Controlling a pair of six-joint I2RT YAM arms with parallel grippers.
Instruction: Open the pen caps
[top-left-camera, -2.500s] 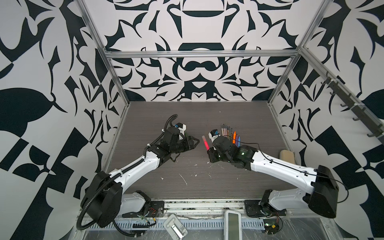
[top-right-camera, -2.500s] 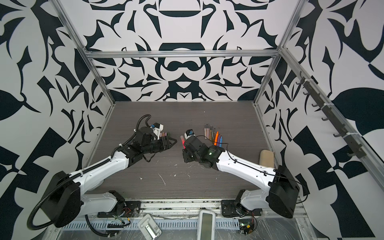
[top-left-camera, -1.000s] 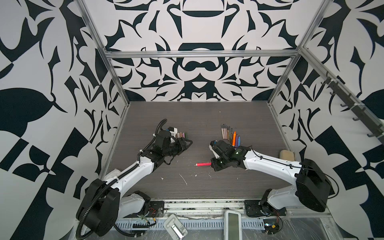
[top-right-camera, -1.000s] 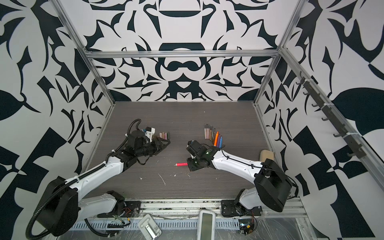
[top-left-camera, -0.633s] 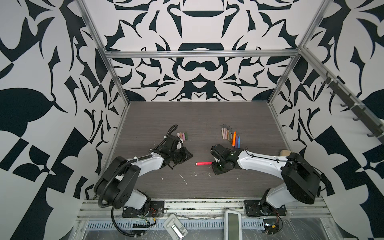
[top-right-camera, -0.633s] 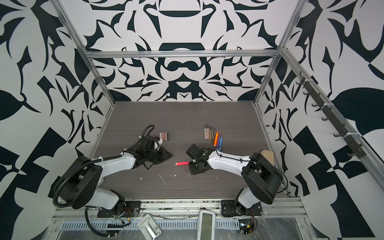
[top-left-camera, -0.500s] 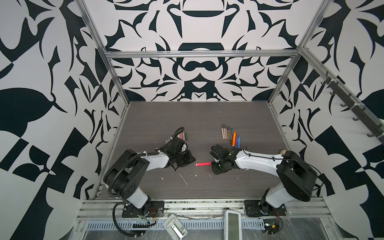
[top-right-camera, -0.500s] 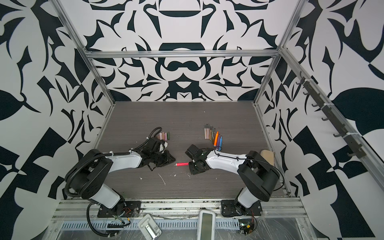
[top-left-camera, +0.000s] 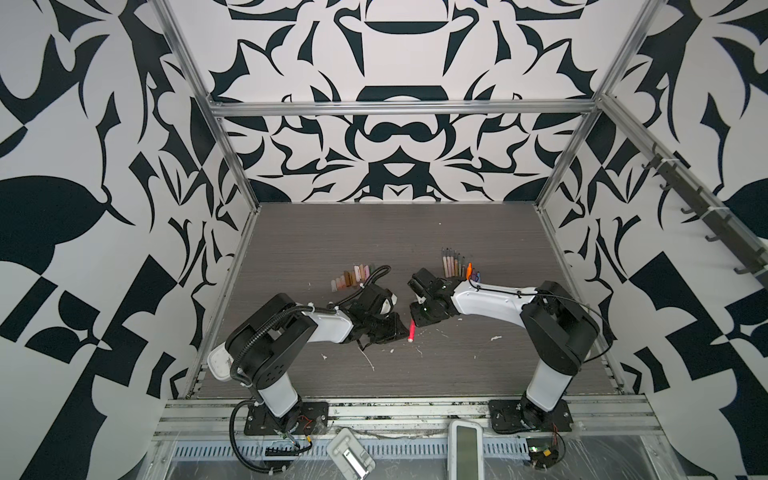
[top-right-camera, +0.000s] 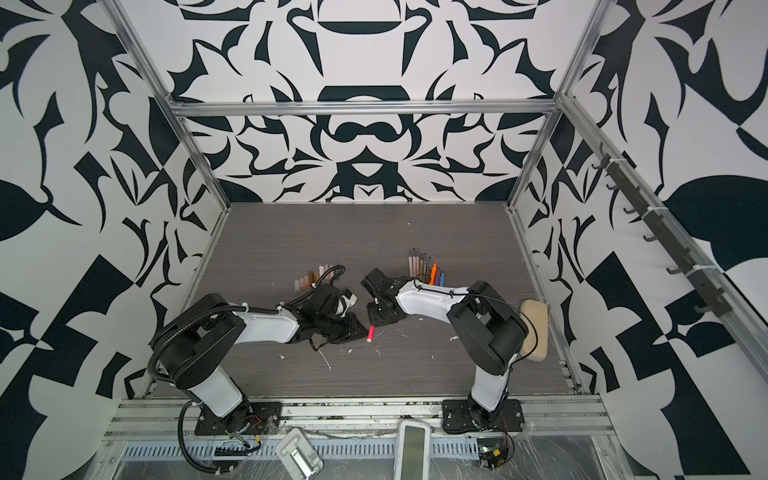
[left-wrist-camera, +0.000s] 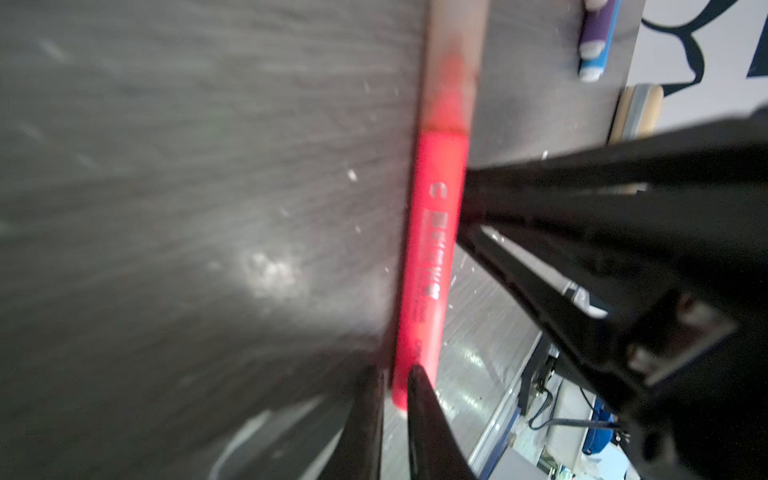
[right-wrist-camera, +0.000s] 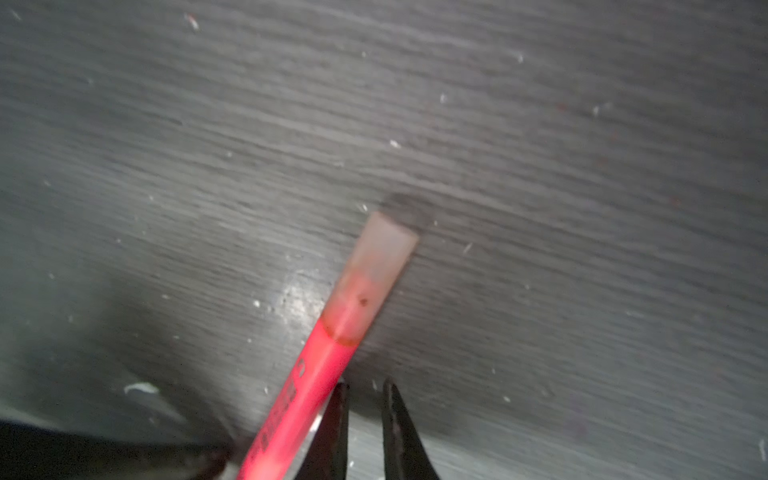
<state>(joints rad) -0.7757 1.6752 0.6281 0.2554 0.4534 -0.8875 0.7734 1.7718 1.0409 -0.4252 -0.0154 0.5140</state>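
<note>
Round comes the pink pen (top-left-camera: 411, 329)! Half a second back it lay flat and sideways on the surface (top-left-camera: 374, 232). Now it lies front to back between the two arms in both top views. Its translucent cap (right-wrist-camera: 380, 270) is on and pointing to the back, with the cap's end at or just above the surface and a shadow right under it.

Left pincer (left-wrist-camera: 395, 372) has swung in and is at the barrel's other end. Its fingers sit close together, with the pink end showing between them.

Right pincer (right-wrist-camera: 365, 382) is drawn nearly together, and only bare surface shows in the slit. The barrel runs along the outside of one of its fingers (right-wrist-camera: 336, 424), touching it.

Further back on the left, a row of loose caps (top-left-camera: 352, 277) lies well apart from the action. Just beyond the right arm's wrist, a row of pens (top-left-camera: 457, 266) lies side by side. White flecks dot the surface near the pink pen.
</note>
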